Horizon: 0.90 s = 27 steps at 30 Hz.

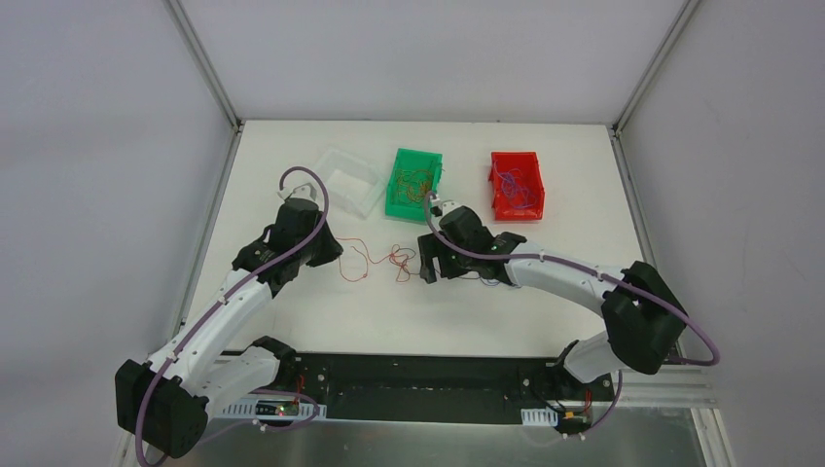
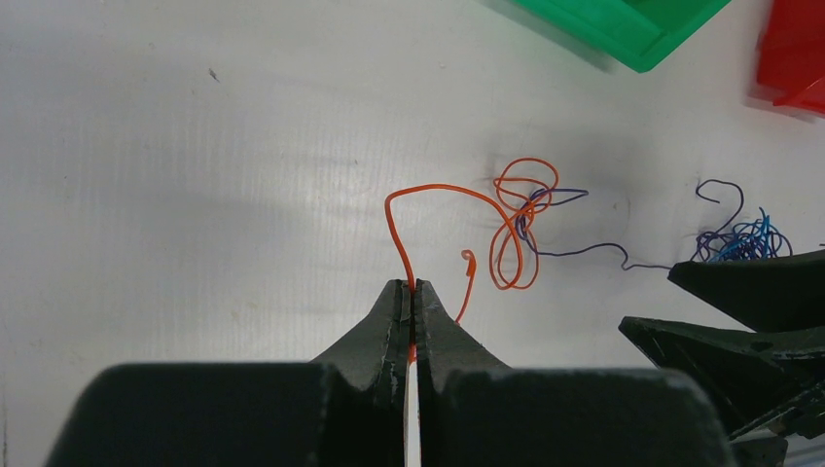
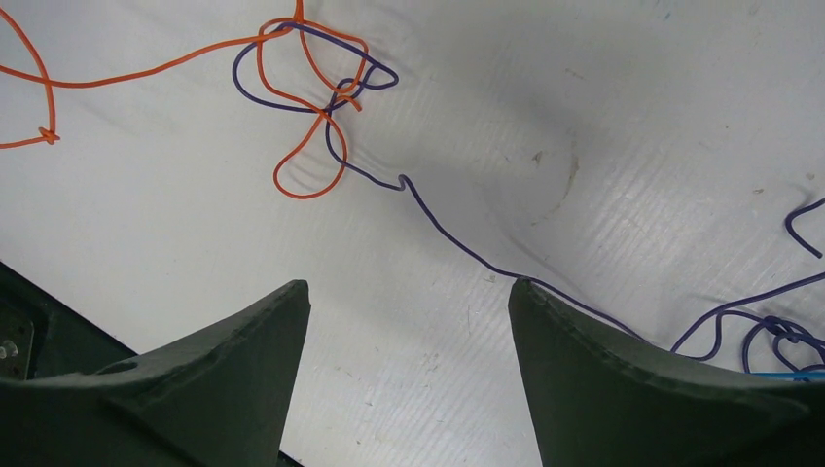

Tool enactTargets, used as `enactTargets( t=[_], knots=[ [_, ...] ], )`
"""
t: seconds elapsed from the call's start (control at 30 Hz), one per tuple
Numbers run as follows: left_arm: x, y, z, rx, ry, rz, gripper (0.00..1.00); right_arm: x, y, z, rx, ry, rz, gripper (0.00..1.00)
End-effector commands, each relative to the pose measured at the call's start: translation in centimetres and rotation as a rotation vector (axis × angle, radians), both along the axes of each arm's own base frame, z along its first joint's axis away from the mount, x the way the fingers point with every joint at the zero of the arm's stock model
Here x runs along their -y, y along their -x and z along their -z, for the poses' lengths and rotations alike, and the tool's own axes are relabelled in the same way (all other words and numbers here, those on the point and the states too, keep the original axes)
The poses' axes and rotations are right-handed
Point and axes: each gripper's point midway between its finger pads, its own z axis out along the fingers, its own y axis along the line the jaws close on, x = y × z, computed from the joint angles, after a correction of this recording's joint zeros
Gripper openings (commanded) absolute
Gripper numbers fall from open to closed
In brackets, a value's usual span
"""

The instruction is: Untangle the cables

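- The left gripper (image 2: pixel 412 292) has its jaws pressed together, pinching one end of the orange wire (image 2: pixel 443 190), which arches up from the tips and runs to the knot (image 2: pixel 520 219)
- The right gripper (image 3: pixel 409 284) is spread wide with nothing between its fingers; it hangs just above the white table (image 1: pixel 584 224)
- The knot lies on the table between the two arms, in front of the green bin (image 1: pixel 413 183); there, orange loops are threaded through a loop of the purple wire (image 3: pixel 457 243)
- The purple wire trails from the knot past the right-hand finger toward a blue-and-purple clump (image 2: pixel 744 238) beside the right gripper
- Judgement: the step is for the right gripper to take the purple wire, so the two colours can be drawn apart
- Grip on the straight run close to the knot, not in the clump, so the pull reaches the loops directly
- Lower squarely; a wire this thin slips out unless it sits across the pads
- Pull slowly and away from the left gripper; a sharp tug would likely cinch the loops
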Motion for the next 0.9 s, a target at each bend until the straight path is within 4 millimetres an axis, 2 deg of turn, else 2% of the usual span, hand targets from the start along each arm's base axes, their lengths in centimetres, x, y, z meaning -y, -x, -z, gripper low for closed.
enactTargets(
  t=[0.0,0.3,0.37,0.5,0.6,0.87],
  knots=[
    [0.7,-0.5,-1.7,0.049,0.032,0.019,0.0,-1.6,-1.1,-1.3,0.045,-0.044,-0.021,0.78],
    [0.8,-0.7,-2.0,0.053,0.033,0.023,0.0,-2.2,-1.6,0.3,0.031,-0.03,-0.02,0.77],
    [0.8,-0.7,-2.0,0.054,0.034,0.024,0.0,-2.8,-1.1,0.9,-0.003,-0.041,-0.045,0.77],
    [0.7,-0.6,-1.9,0.055,0.034,0.022,0.0,-3.0,-1.8,1.7,0.0,-0.026,-0.024,0.75],
    [0.6,-0.5,-1.9,0.058,0.031,0.021,0.0,-2.6,-3.1,2.0,0.034,0.016,0.02,0.73],
    [0.6,-0.6,-2.1,0.06,0.033,0.014,0.0,-3.0,-3.8,2.8,0.034,0.02,0.054,0.6]
  ],
)
